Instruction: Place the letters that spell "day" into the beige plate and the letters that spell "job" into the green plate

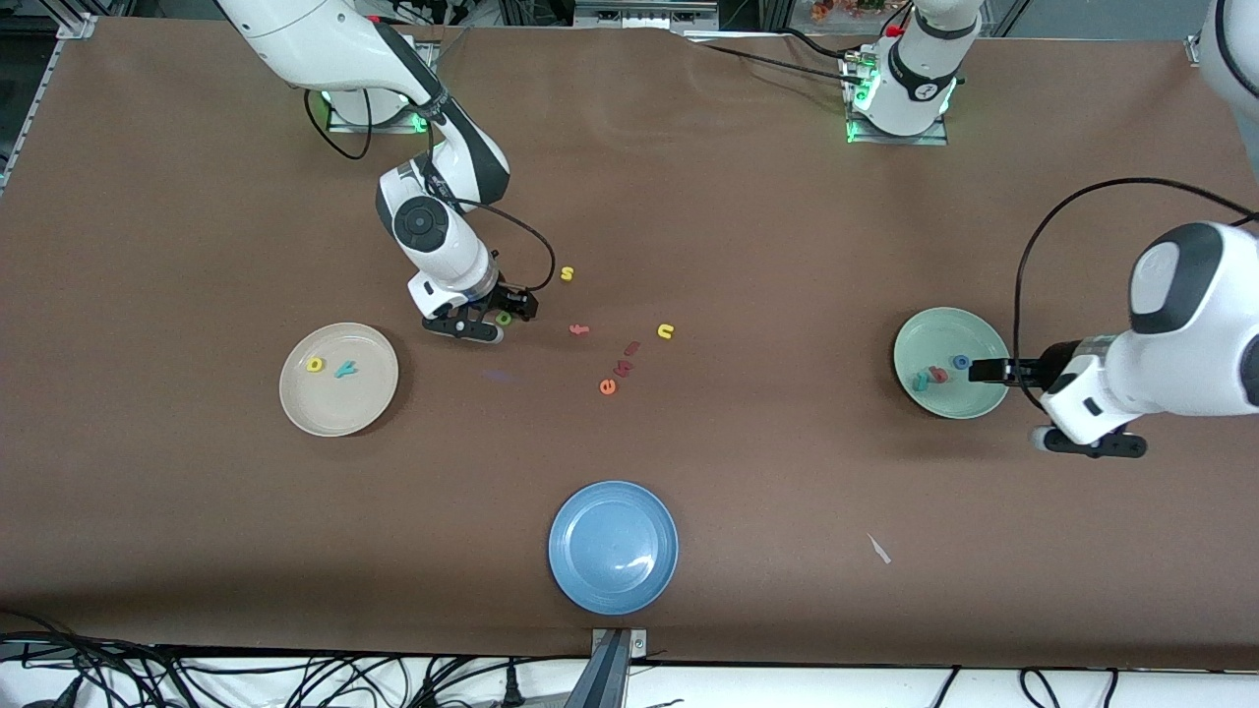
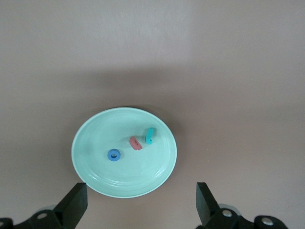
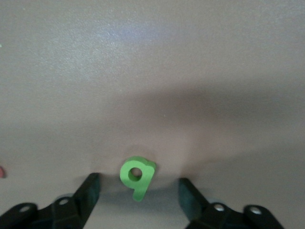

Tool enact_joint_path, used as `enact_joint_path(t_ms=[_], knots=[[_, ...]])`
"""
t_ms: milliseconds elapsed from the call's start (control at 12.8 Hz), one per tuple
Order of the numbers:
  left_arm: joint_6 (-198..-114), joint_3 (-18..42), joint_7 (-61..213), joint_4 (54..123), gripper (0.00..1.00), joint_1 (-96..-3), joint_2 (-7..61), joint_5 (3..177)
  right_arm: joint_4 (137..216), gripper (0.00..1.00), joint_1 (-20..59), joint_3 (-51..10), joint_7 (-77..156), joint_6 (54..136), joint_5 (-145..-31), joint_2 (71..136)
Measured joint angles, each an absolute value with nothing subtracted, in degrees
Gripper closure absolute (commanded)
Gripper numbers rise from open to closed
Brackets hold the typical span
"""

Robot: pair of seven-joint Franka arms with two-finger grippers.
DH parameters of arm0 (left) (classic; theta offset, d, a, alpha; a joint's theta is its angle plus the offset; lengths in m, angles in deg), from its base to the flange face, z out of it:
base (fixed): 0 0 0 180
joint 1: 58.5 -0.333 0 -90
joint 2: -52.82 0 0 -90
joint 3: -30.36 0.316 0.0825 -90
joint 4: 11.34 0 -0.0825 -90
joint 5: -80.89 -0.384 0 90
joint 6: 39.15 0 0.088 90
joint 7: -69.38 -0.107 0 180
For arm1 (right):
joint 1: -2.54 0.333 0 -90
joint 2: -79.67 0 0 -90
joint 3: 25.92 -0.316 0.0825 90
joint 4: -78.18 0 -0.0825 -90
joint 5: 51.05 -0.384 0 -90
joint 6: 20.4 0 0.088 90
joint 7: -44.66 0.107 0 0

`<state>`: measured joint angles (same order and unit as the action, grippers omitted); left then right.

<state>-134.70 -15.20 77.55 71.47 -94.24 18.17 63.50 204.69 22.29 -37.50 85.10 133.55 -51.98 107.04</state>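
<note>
Right wrist view: right end effector (image 3: 137,191), fingers apart, straddles the green letter (image 3: 137,176); an off-centre squeeze could flick it away. Left end effector (image 2: 140,200), fingers apart, hangs over the green plate (image 2: 95,179).

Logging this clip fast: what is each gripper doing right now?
Left gripper: open, empty, over the green plate.
Right gripper: open around the green letter, not gripping.

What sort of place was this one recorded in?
Probably a robotics lab bench: two arms bolted to a brown-covered table, cables along its edge, and sorting props, namely foam letters and a green plate, beige plate and blue plate.
</note>
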Motion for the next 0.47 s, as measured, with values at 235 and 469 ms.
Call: enact_joint_path(t_ms=[235,469], knots=[[-133.4,-16.3,77.5,66.8,0.00,-94.2,20.9,63.5,204.7,0.53,22.3,-37.5,85.1,133.7,-51.8,106.9],[-132.0,-16.7,77.5,63.0,0.00,-93.6,22.5,63.5,204.5,0.74,22.3,-37.7,85.1,133.9,-51.6,106.7]])
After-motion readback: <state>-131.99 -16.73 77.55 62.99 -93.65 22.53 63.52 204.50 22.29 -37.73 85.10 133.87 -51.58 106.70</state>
